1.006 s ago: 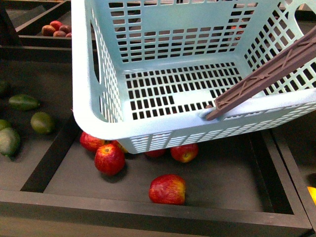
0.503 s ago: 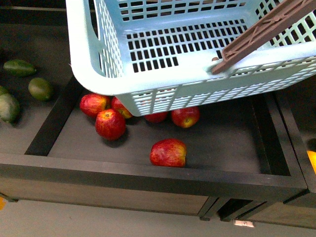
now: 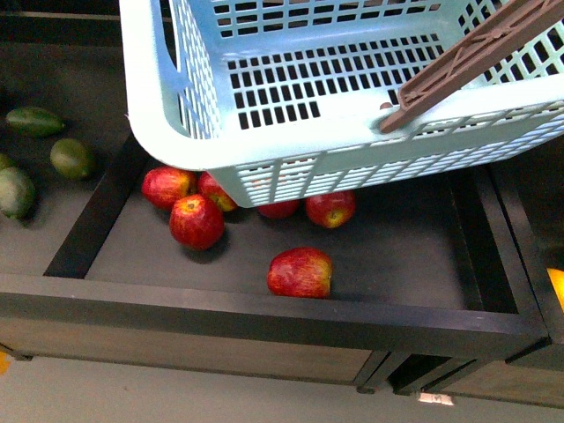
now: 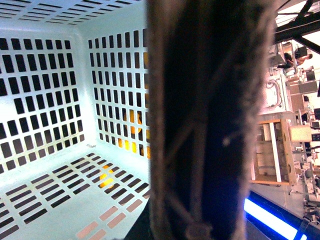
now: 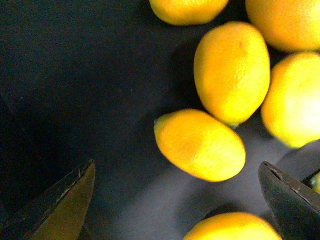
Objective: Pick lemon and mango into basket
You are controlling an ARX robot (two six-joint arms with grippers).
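Basket over the apple bin, lemon between the jaws

The turquoise basket (image 3: 167,115) fills 12 o'clock above red apples (image 3: 300,272) at 6 o'clock. The right gripper (image 5: 175,170) has its jaws wide apart around the lemon (image 5: 200,145). The left gripper is unseen, so I cannot tell its jaws.

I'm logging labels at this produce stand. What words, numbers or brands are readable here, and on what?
No text is readable in any view.
White tag below the bin: too small to read.
Basket and apples: no labels visible.
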